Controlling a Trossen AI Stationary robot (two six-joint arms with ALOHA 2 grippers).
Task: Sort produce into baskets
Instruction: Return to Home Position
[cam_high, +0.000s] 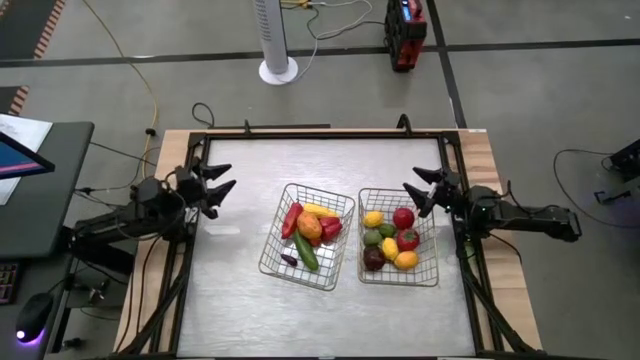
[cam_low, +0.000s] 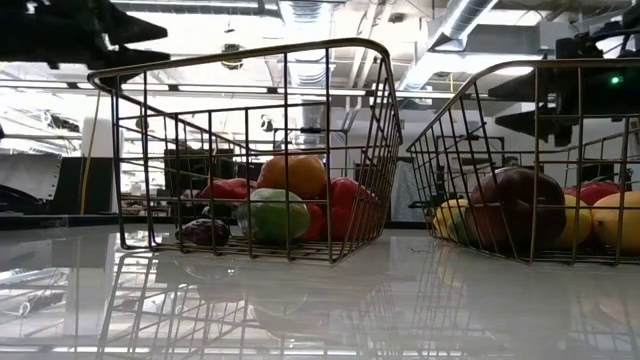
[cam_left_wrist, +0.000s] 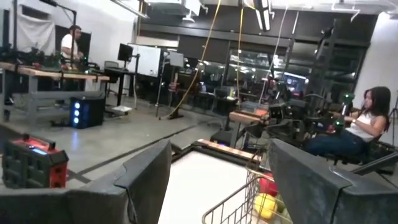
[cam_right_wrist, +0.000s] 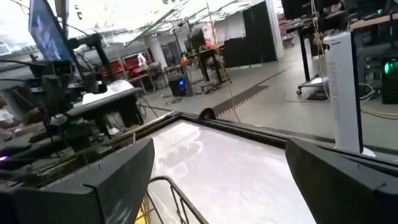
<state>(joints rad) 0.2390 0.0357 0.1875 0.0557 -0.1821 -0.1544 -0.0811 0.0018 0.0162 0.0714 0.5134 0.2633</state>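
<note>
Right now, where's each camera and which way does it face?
High: overhead, straight down on the table; left gripper and right gripper show, both open.
Low: tabletop height, level at left basket and right basket; both grippers overhead.
Left wrist: past own fingers, over the table into the room.
Right wrist: past own fingers, over the table toward a monitor.
Shared: high and low both show both baskets.

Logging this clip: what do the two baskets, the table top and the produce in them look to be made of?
Left basket and right basket: thin metal wire, bronze-brown and dull, an open grid you can see through. Table top: a smooth, glossy, pale sheet that mirrors the baskets; laminate or coated metal, unclear. Produce: likely plastic, judging by the even colours and soft sheen.
</note>
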